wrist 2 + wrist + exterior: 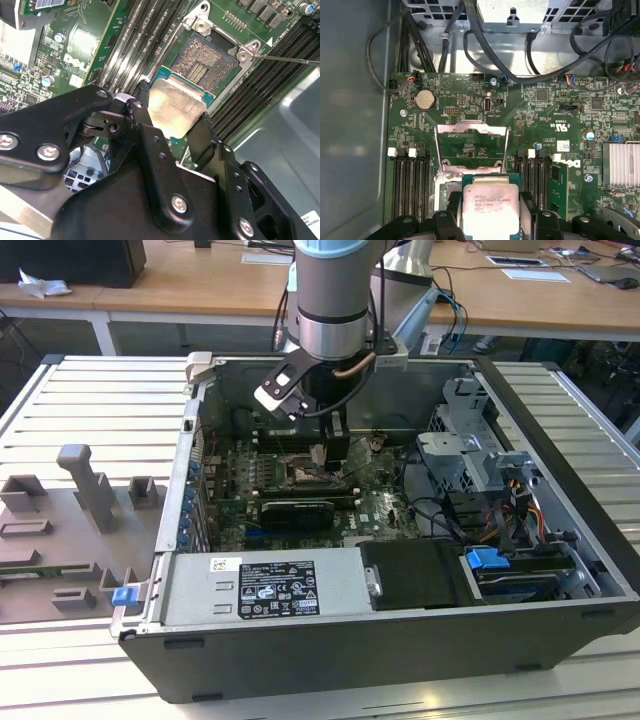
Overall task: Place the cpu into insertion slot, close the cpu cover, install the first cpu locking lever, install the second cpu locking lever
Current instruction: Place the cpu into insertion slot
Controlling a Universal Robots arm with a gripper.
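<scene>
The gripper (174, 106) is pinching the cpu (175, 117) by two opposite edges. Its two black fingers (141, 107) are closed just to the chip's width, so nothing is pressing on the shiny top. It is holding the chip flat, because the chip has to lie flat in the insertion slot (210, 62).

The chip is hanging over one edge of the slot. Most of the slot's dark middle is showing bare, so I am judging that the chip is not sitting in yet. I cannot tell if it is touching the rim.

In the first wrist view the cpu cover (471, 130) is standing up on its hinge, out of the way, so the slot is lying open for the chip.

In the exterior view the arm is reaching down into the open computer case (330, 670). From the gripper, the grey power box (262, 588) is lying at 6 o'clock and the drive cage (470, 455) at 3 o'clock. A grey holder tray (70, 530) is at 9 o'clock, outside the case.
</scene>
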